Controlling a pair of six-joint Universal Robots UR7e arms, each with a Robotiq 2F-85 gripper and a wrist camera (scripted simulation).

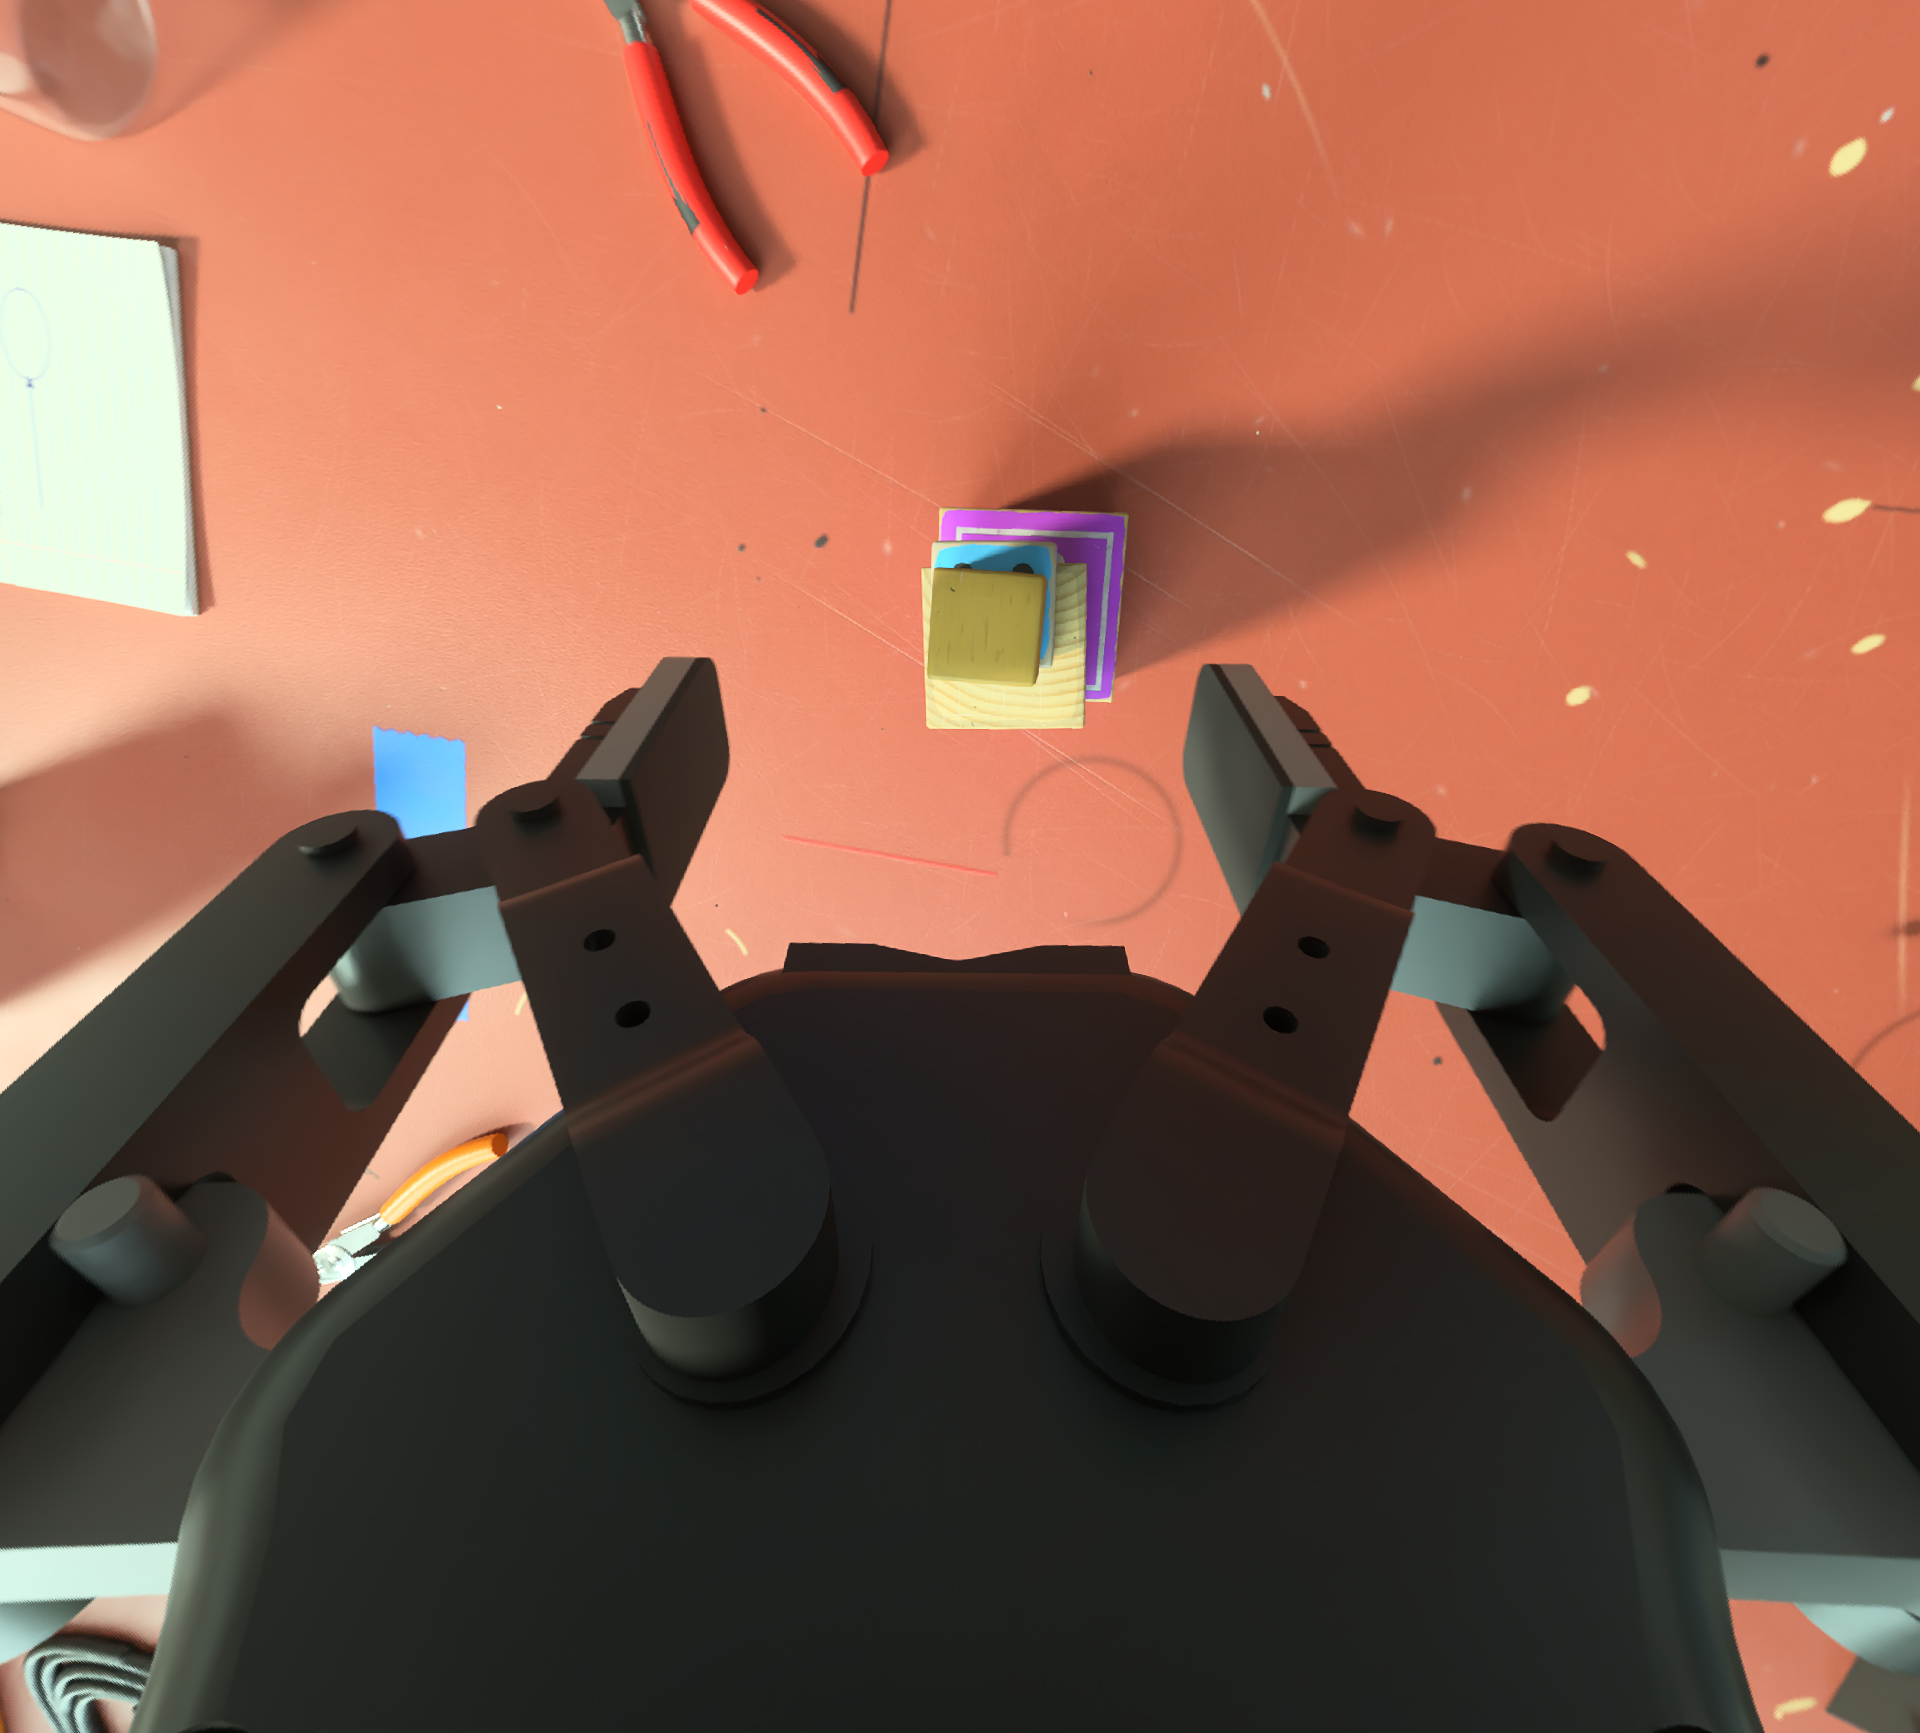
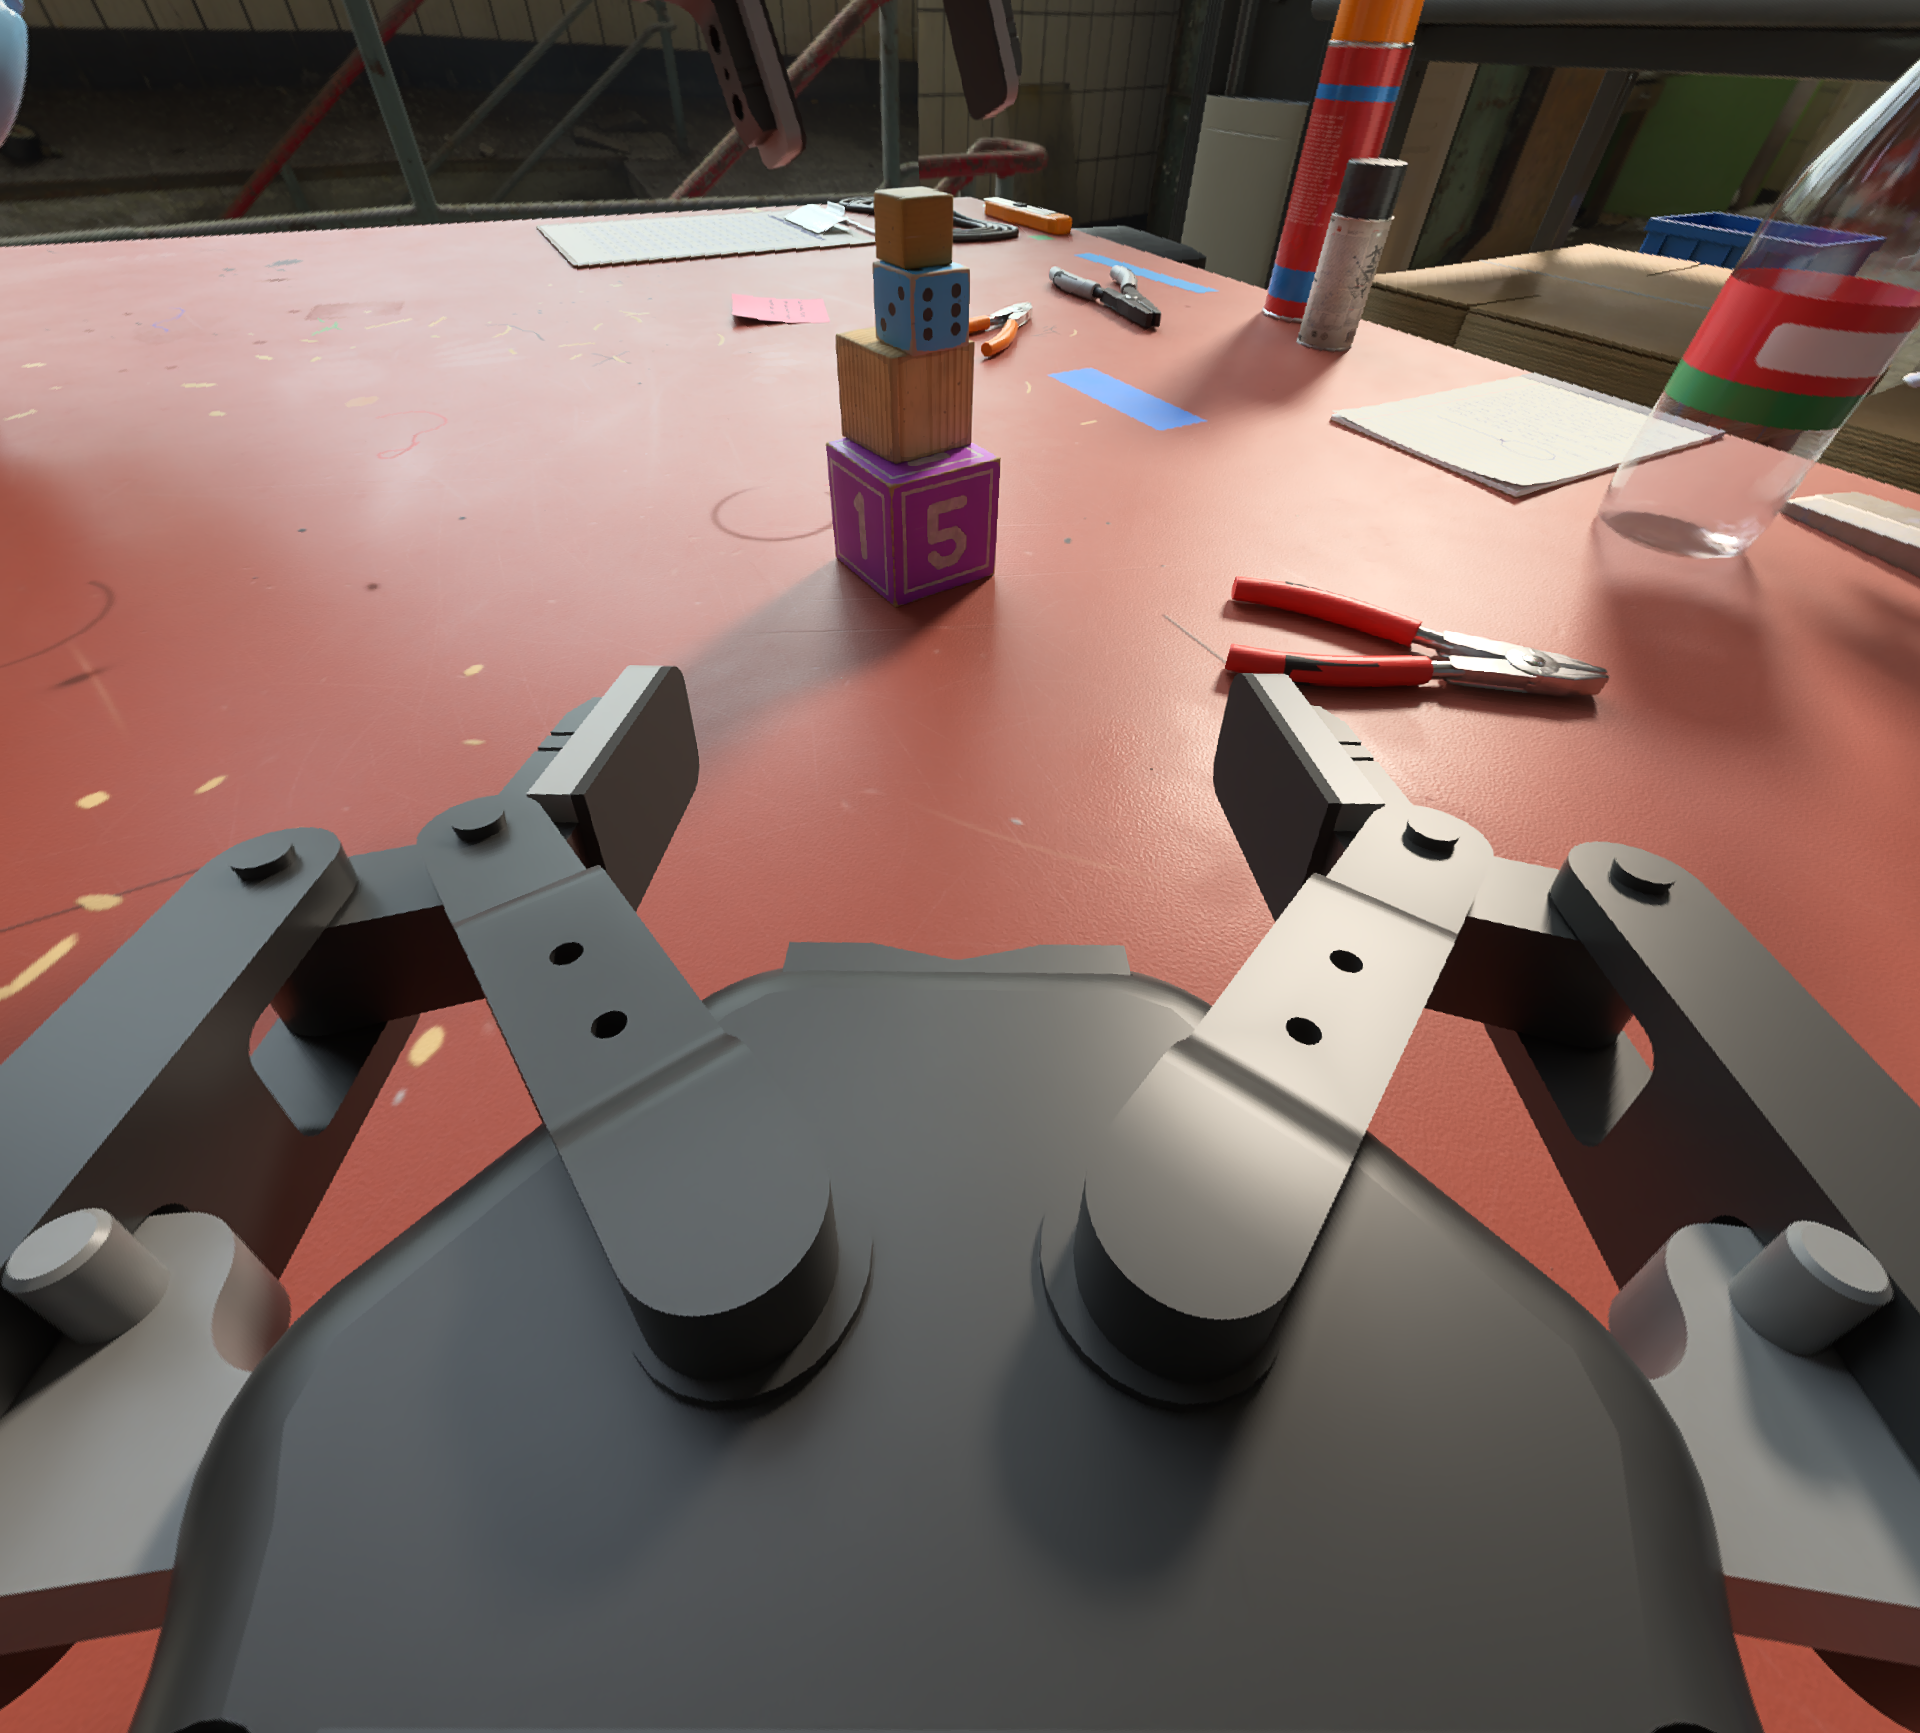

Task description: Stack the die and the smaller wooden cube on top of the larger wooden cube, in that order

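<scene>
A stack stands on the red table. From the bottom: a purple numbered block [image 2: 914, 530], the larger wooden cube [image 2: 906, 400], the blue die [image 2: 923, 308], the smaller wooden cube [image 2: 913, 228]. From above, the left wrist view shows the smaller cube [image 1: 984, 625], a strip of the die [image 1: 992, 557], the larger cube [image 1: 1003, 704] and the purple block [image 1: 1103, 587]. My left gripper [image 1: 956, 707] is open and empty, high above the stack; it also shows in the right wrist view [image 2: 878, 94]. My right gripper [image 2: 956, 727] is open and empty, low and well short of the stack.
Red-handled pliers [image 2: 1413, 639] [image 1: 707, 73] lie to the right of the stack. A clear bottle [image 2: 1787, 364], a notepad [image 2: 1517, 431], two spray cans [image 2: 1340, 145], blue tape strips [image 2: 1127, 398], orange-handled pliers [image 2: 1000, 327] and a grey mat [image 2: 686, 237] are farther off.
</scene>
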